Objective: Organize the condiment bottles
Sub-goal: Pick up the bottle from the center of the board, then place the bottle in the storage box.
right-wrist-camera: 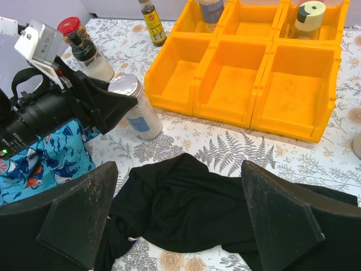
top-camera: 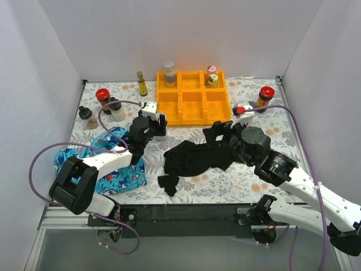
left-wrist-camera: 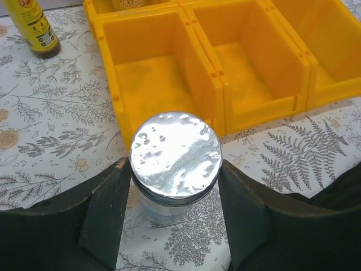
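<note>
My left gripper [left-wrist-camera: 174,169] is shut on a silver-lidded clear jar [left-wrist-camera: 175,155], its fingers against both sides of the lid. The jar stands on the table just in front of the orange tray [left-wrist-camera: 220,84] and also shows in the right wrist view [right-wrist-camera: 138,110]. My right gripper [right-wrist-camera: 177,209] is open and empty above a black cloth [right-wrist-camera: 186,203]. A red-lidded jar [top-camera: 102,96], two black-capped bottles [top-camera: 115,107] and an amber bottle [top-camera: 141,83] stand at the left. Another red-lidded jar [top-camera: 265,96] stands to the right of the tray.
The tray [top-camera: 192,116] holds a silver-lidded jar [top-camera: 170,72] at the back left, and a pink-lidded jar [top-camera: 211,70] and a yellow-lidded jar [top-camera: 213,80] at the back right. A blue patterned cloth [top-camera: 121,172] lies under the left arm.
</note>
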You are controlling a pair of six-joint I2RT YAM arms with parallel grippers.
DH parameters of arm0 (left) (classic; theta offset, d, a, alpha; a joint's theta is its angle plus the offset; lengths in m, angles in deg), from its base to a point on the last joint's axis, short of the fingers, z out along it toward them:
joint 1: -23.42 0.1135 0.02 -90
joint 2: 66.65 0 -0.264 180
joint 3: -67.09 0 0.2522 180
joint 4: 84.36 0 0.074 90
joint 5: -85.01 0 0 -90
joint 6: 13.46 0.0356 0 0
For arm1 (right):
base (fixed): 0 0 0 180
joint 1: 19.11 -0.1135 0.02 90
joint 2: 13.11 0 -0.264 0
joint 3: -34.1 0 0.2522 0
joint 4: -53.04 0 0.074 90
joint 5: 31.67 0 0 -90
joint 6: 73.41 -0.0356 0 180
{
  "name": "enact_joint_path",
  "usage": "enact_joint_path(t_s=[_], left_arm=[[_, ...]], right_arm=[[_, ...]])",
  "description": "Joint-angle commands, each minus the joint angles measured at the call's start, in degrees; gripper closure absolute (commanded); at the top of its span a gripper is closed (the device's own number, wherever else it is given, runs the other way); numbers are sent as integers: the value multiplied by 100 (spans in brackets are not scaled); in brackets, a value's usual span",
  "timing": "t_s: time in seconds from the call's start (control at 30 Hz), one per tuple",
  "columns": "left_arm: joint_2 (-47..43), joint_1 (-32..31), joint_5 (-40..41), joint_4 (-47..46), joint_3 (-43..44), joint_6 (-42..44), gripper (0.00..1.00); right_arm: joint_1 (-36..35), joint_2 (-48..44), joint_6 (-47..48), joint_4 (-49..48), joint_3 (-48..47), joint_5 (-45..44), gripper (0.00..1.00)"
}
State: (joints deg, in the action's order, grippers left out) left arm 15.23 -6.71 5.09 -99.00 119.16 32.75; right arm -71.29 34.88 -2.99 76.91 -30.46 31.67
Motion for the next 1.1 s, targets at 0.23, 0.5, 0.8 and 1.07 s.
enact_joint_path(t_s=[0.23, 0.5, 0.8, 1.07], left_arm=[[-938, -19, -103, 810, 1240, 64, 100], [36, 33, -113, 687, 2698, 292, 100], [2347, 402, -165, 388, 5080, 749, 100], [3632, 649, -341, 310, 6417, 793, 100]], right_arm=[[15, -123, -55, -290, -43, 37, 1], [15, -290, -38, -369, 44, 125, 1], [15, -387, 129, -492, 18, 169, 1], [24, -360, 261, -536, -70, 161, 1]])
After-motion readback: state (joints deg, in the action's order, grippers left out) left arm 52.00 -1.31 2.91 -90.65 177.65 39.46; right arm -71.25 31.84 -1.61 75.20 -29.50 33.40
